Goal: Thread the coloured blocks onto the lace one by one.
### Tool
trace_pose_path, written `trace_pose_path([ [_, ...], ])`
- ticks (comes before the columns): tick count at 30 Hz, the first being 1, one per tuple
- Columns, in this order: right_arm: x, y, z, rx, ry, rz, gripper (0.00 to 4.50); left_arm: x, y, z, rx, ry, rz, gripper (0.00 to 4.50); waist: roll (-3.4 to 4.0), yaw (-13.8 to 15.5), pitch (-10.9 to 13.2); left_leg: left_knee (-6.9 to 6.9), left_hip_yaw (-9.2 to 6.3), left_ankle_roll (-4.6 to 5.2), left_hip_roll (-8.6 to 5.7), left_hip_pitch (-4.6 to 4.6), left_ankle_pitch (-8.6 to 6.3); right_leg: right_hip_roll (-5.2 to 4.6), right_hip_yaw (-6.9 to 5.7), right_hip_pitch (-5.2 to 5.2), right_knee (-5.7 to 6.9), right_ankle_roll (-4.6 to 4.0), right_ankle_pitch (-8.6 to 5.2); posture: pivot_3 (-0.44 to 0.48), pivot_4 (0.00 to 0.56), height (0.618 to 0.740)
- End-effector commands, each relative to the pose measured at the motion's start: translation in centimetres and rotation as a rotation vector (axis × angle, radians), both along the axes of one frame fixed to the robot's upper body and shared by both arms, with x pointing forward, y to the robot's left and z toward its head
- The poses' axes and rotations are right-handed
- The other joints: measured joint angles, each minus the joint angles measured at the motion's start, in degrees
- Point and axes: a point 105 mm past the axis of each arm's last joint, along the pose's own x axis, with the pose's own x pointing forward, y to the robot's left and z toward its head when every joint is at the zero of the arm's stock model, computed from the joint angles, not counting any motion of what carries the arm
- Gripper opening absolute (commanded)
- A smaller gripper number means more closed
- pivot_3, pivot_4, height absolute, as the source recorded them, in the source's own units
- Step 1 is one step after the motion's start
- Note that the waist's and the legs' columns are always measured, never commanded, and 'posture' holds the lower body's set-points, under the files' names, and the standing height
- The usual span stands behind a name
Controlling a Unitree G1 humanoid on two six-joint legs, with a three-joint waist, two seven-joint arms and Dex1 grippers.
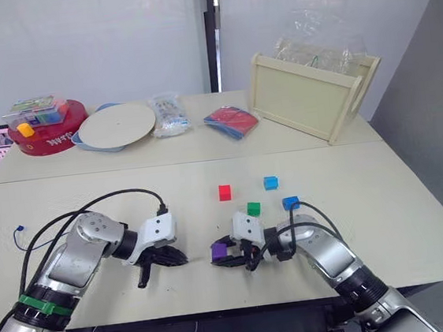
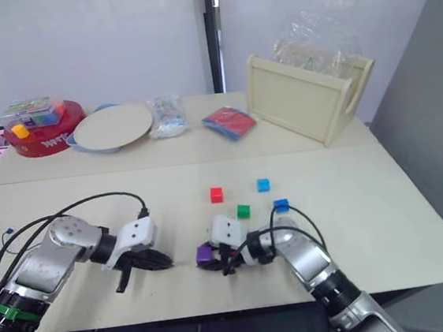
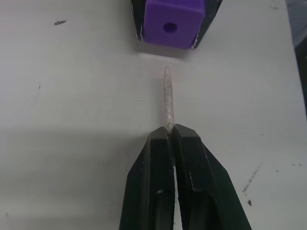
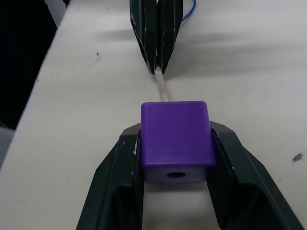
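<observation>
Alignment decides it: left tool [image 3: 171, 132] pinches the lace [image 3: 167, 98] by its pale tip (pointing at 12 o'clock), just short of the purple block [image 3: 170, 24] clamped in the right tool [image 4: 175, 165] low over the bench [image 1: 383, 196].

Purple block [image 4: 176, 140], plain, dark round hole in the side; held between black fingers [image 4: 115, 187] of the right gripper [image 1: 229, 256].
Lace tip [image 3: 167, 98]: pale, speckled off-white; clamped by the black left gripper [image 3: 171, 132]. Lace cord [image 4: 190, 10]: blue.
Loose blocks, from 12 to 2 o'clock of the purple one: red block [image 1: 224, 193], green block [image 1: 254, 208], light blue block [image 1: 270, 182], darker blue block [image 1: 290, 203].
Table [image 1: 417, 217]: cream, faint dark specks.
Far side: red round tin [image 1: 64, 136] with white lettering; cream plate [image 1: 116, 125] on a pale blue one; red and blue packet [image 1: 230, 121]; pale wooden tray [image 1: 302, 102].
</observation>
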Motion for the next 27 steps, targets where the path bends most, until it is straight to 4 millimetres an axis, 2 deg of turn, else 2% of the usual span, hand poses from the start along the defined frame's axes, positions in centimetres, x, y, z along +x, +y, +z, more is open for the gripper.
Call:
trace_pose_path([
  [1, 0.0, -0.5, -0.6, -0.033, -0.012, 0.006, 1.18, 0.9, -0.1, -0.6, 0.035, -0.048, 0.016, 0.00, 0.02, 0.07, -0.01, -0.01, 0.00, 0.00, 0.00, 0.04, 0.00, 0.00, 0.00, 0.03, 0.00, 0.00, 0.00, 0.000, 0.150, 0.740],
  [4, 0.1, -0.7, -0.5, -0.023, -0.009, -0.014, 1.18, 1.2, -0.7, -0.6, -0.011, -0.068, 0.010, 0.00, 0.01, 0.36, -0.01, 0.01, 0.00, 0.00, -0.01, 0.11, 0.00, -0.02, 0.00, 0.14, -0.01, 0.00, 0.00, 0.000, 0.150, 0.740],
  [5, 0.1, -0.7, -0.5, -0.018, -0.007, -0.022, 1.18, 1.1, -0.7, -0.6, -0.025, -0.060, 0.006, 0.70, 0.01, 0.40, -0.01, 0.05, -0.01, 0.00, -0.01, 0.13, 0.00, -0.02, -0.01, 0.17, 0.00, 0.00, 0.00, 0.000, 0.150, 0.740],
  [9, 0.0, -0.8, -0.3, 0.002, 0.001, -0.040, 1.18, 1.0, -0.8, 0.1, -0.085, -0.068, 0.016, 1.96, 0.01, 0.45, -0.01, 0.08, -0.01, 0.00, -0.01, 0.12, 0.00, -0.02, -0.01, 0.18, 0.03, 0.00, 0.00, 0.000, 0.150, 0.740],
  [12, 0.0, -0.7, -0.1, 0.017, -0.001, -0.054, 1.18, 1.0, 0.3, 0.9, -0.103, -0.081, 0.017, 2.89, 0.01, 0.36, -0.01, 0.10, -0.02, 0.00, -0.01, 0.10, 0.00, -0.02, -0.02, 0.16, 0.03, 0.00, 0.00, 0.000, 0.150, 0.740],
  [18, 0.0, -0.5, 0.3, 0.049, 0.000, -0.081, 1.18, 1.5, 3.0, 0.8, -0.225, -0.135, 0.054, 2.89, 0.01, 0.15, -0.01, 0.09, -0.01, 0.00, 0.00, 0.07, 0.00, -0.01, -0.01, 0.10, 0.06, 0.00, 0.00, 0.000, 0.150, 0.740],
  [21, 0.0, -0.6, 0.5, 0.060, 0.000, -0.094, 1.18, 2.0, 3.4, 0.6, -0.329, -0.182, 0.079, 2.89, 0.01, 0.36, 0.00, 0.09, -0.01, 0.00, 0.00, 0.07, 0.00, -0.02, -0.02, 0.10, 0.05, 0.00, 0.00, 0.000, 0.150, 0.740],
  [25, 0.1, -0.8, 0.5, 0.063, 0.002, -0.109, 1.18, 1.8, 3.1, 0.0, -0.386, -0.218, 0.051, 2.89, -0.01, 0.37, 0.00, 0.13, -0.03, 0.00, 0.00, 0.02, 0.00, -0.02, -0.04, 0.09, 0.05, 0.00, 0.00, 0.000, 0.150, 0.740],
  [27, 0.1, -1.0, 0.5, 0.063, 0.004, -0.119, 1.18, 1.6, 2.7, -0.4, -0.414, -0.185, 0.061, 2.89, -0.01, 0.33, 0.00, 0.13, -0.02, 0.00, 0.00, 0.02, 0.00, -0.02, -0.04, 0.08, 0.06, 0.00, 0.00, 0.000, 0.150, 0.740],
])
